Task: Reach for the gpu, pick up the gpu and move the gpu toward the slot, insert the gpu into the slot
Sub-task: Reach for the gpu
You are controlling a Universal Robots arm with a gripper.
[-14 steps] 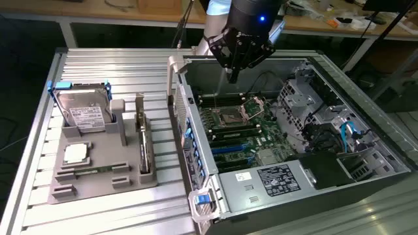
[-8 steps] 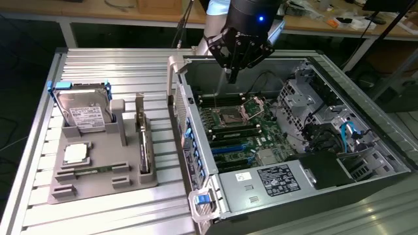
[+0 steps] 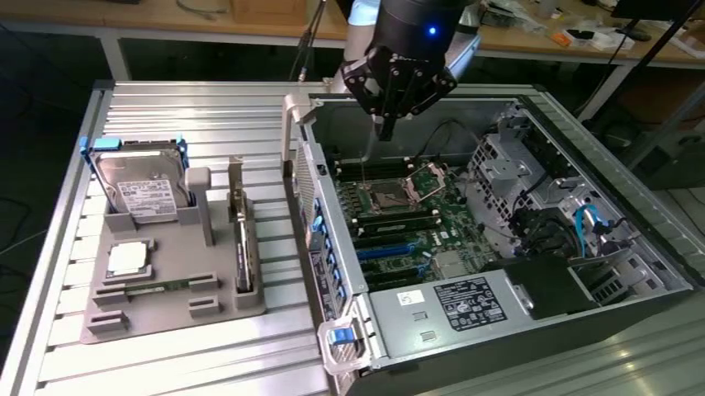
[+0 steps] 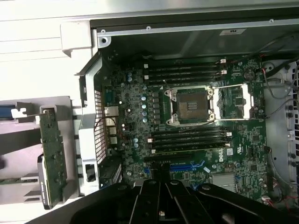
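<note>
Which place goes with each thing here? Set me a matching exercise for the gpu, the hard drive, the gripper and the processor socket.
Things:
1. gpu
2. hard drive
3. gripper
4. processor socket

Places:
A. above the open computer case
B. on the motherboard inside the case
C. on edge in the grey holder, on the side nearest the case
D. propped up in the holder, on the exterior view's left

Pairs: 1-C, 2-D, 3-A, 4-B
</note>
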